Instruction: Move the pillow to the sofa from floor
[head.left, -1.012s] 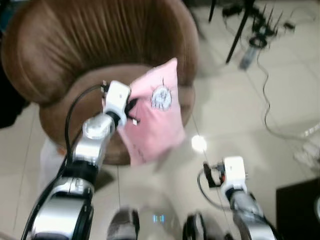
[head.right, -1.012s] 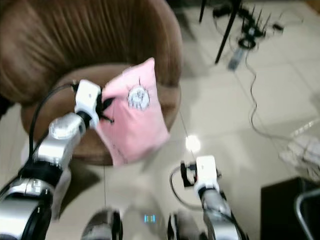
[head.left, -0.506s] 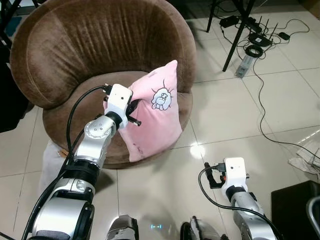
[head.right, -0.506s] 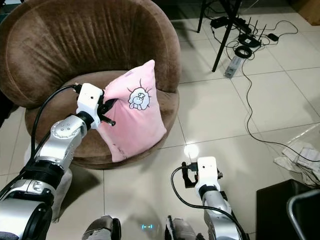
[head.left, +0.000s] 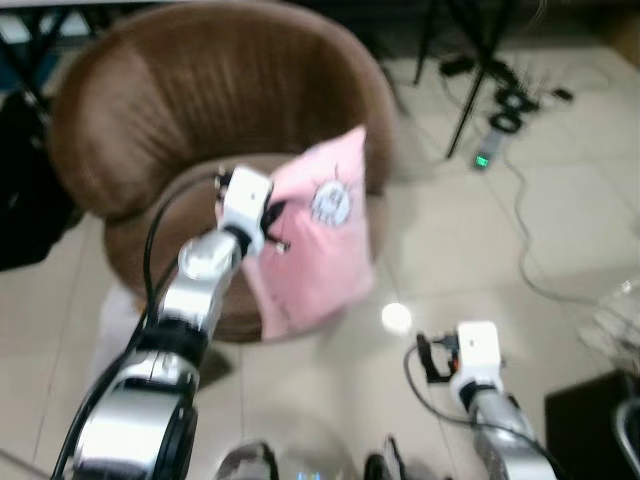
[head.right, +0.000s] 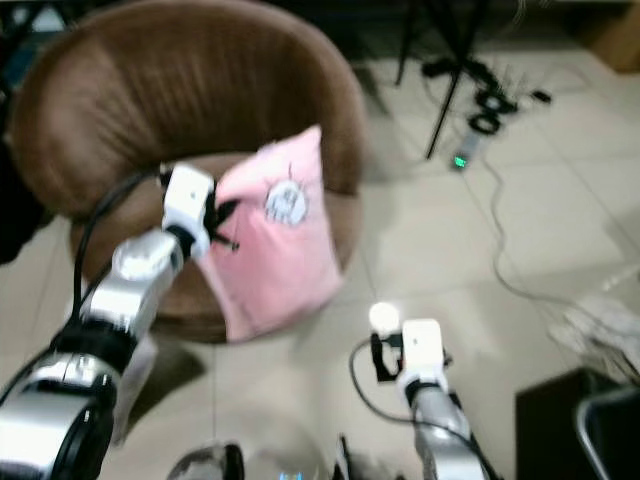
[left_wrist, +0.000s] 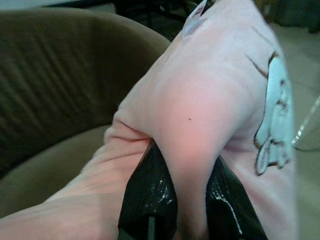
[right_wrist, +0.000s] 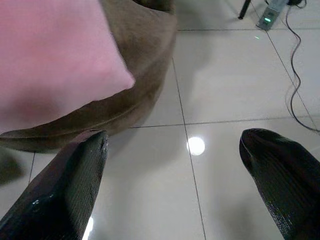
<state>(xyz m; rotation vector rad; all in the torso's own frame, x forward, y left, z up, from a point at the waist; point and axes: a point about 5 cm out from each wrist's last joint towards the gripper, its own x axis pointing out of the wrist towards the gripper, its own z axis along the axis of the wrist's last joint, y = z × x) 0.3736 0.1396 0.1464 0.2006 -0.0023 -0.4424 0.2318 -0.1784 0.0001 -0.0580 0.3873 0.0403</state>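
Left hand (left_wrist: 185, 200) pinching pink pillow (head.left: 318, 235) over brown sofa (head.left: 200, 110), right hand (right_wrist: 172, 185) spread wide

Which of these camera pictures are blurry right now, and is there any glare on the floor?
Both eye views are motion-blurred, softening the pink pillow and brown sofa; a bright glare spot sits on the floor tiles. The left wrist view is fairly sharp on the left gripper pinching the pillow. The right wrist view is clear, with the same glare between the open right gripper fingers.
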